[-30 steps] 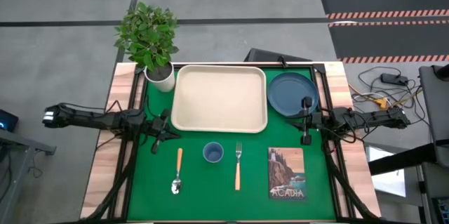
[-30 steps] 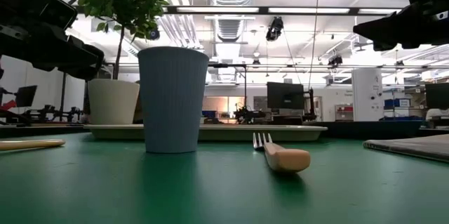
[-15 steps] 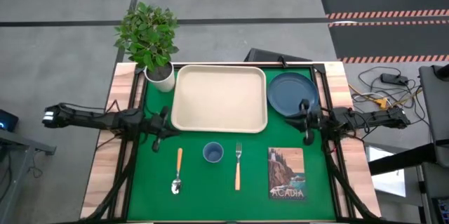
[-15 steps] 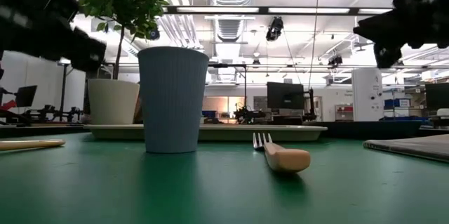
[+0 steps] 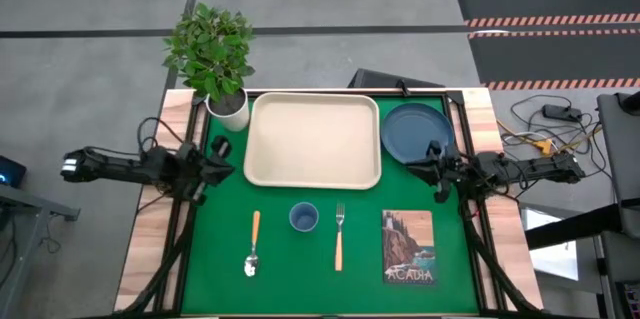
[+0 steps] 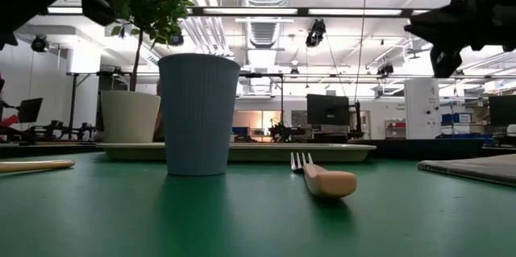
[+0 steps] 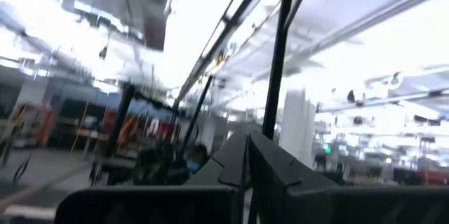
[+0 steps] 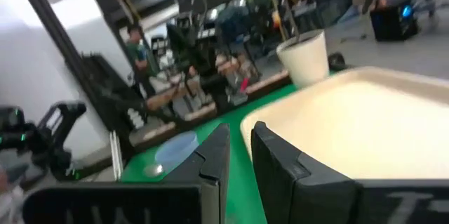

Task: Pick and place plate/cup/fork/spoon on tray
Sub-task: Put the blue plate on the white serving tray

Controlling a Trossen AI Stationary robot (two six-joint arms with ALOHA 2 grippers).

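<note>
While the tray (image 5: 312, 141) lies bare, both arms flank it.

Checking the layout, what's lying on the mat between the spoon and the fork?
In the high view, the cup stands on the green mat between the spoon and the fork, apart from both.

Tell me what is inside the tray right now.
Nothing: the tray shows only its bare cream floor from above. The plate, cup, fork and spoon all lie outside it on the green mat. Nothing covers the tray.
</note>
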